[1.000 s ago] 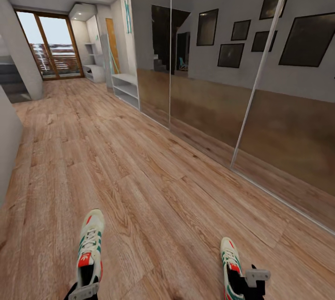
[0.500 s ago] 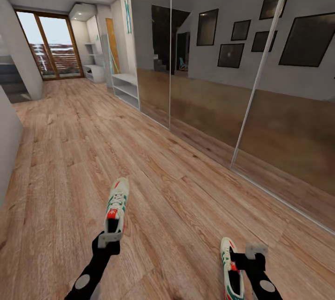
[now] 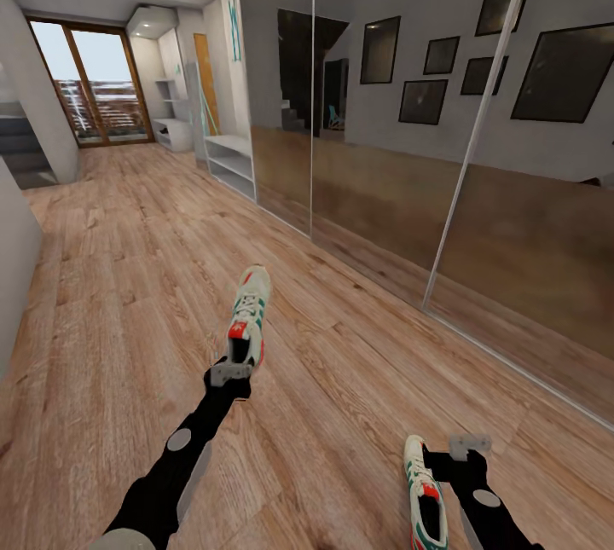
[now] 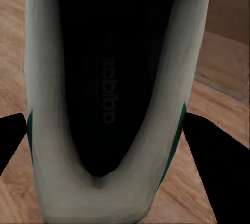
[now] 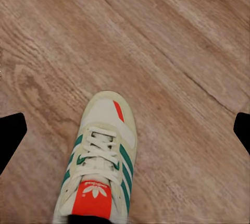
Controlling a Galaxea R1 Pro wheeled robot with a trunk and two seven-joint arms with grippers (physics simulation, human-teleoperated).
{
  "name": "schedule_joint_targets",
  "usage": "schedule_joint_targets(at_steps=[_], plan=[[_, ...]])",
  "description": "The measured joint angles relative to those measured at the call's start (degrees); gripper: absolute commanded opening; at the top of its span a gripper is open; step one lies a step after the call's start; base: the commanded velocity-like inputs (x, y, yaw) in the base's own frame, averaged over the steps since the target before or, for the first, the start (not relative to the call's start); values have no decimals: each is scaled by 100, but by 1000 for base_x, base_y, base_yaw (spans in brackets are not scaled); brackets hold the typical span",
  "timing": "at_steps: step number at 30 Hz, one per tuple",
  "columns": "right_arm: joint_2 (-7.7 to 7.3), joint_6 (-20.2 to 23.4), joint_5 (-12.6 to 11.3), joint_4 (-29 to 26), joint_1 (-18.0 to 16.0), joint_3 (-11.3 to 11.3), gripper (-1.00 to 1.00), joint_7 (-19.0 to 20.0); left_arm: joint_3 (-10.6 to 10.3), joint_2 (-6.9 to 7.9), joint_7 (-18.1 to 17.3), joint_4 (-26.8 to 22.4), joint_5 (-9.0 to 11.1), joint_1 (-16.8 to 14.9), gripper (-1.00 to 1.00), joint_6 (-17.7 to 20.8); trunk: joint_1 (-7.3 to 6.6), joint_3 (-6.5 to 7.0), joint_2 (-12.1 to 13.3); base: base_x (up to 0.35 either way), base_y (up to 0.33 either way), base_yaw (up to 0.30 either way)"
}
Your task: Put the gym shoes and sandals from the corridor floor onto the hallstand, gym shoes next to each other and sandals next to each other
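My left gripper [image 3: 232, 373] is shut on the heel of one white gym shoe [image 3: 249, 321], held out over the corridor floor [image 3: 128, 277] with its toe pointing away. In the left wrist view that shoe's dark insole [image 4: 107, 78] sits between the fingers. The other gym shoe [image 3: 422, 490] lies on the planks at the lower right. My right gripper [image 3: 456, 456] hovers just above and beside it, open, with the fingertips [image 5: 11, 135] wide apart around the shoe [image 5: 101, 161]. The light-grey hallstand [image 3: 175, 134] stands far down the corridor. The sandals are out of view.
Mirrored sliding doors [image 3: 384, 149] line the right side. A plain low white shelf unit [image 3: 230, 162] stands against them farther on. Glass balcony doors [image 3: 94, 85] close the far end, and a grey wall [image 3: 13, 260] borders the left.
My left arm has reached forward and toward the centre, carrying its gym shoe away from the bottom left. The right gripper has edged forward while the shoe beneath it stayed put.
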Motion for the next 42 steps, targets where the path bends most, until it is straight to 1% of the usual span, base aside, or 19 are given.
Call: schedule_joint_targets(at_steps=[1,2,4,6,8,13,16,18,19,20,22,27,42], plan=[[0,0,0,60,0,1,100,1,-33,-13,-18,-152,0,0,-100,16,0,0,0,0,0,0],[4,1,2,161,0,9,100,-5,-82,-10,-41,-473,16,4,-100,38,0,0,0,0,0,0],[6,1,2,187,0,14,100,-8,-96,-6,-46,-658,18,16,-100,48,0,0,0,0,0,0],[10,12,1,218,0,19,100,-13,-121,0,-57,-998,6,146,-100,61,0,0,0,0,0,0],[11,17,1,232,0,21,100,-14,-140,-1,-63,-1159,-4,233,-100,57,0,0,0,0,0,0],[6,14,5,236,-1,8,100,-15,-153,-8,-69,-1209,-11,261,-100,54,0,0,0,0,0,0],[1,13,8,236,0,4,100,-19,-164,-15,-72,-1212,-14,264,-100,59,8,-66,-3,0,0,0],[-6,12,9,232,0,0,100,-21,-256,-12,-71,-1213,-16,265,-100,70,14,-111,-6,0,0,0],[-11,12,10,228,0,-3,100,-22,-367,-6,-70,-1213,-23,266,-100,82,16,-133,-7,0,0,0],[-16,11,10,227,0,-3,100,-23,-422,-5,-68,-1213,-18,266,-100,89,19,-155,-9,0,0,0],[-23,10,10,231,0,-4,100,-23,-493,-3,-65,-1214,-17,266,-100,98,24,-200,-11,0,0,0],[-17,10,10,240,0,-4,100,-24,-521,-3,-63,-1214,-14,266,-100,100,37,-335,-18,0,0,0],[7,21,1,248,-1,-4,100,-26,-516,-4,-64,-1214,-8,266,-100,100,76,-800,-38,0,0,0]])
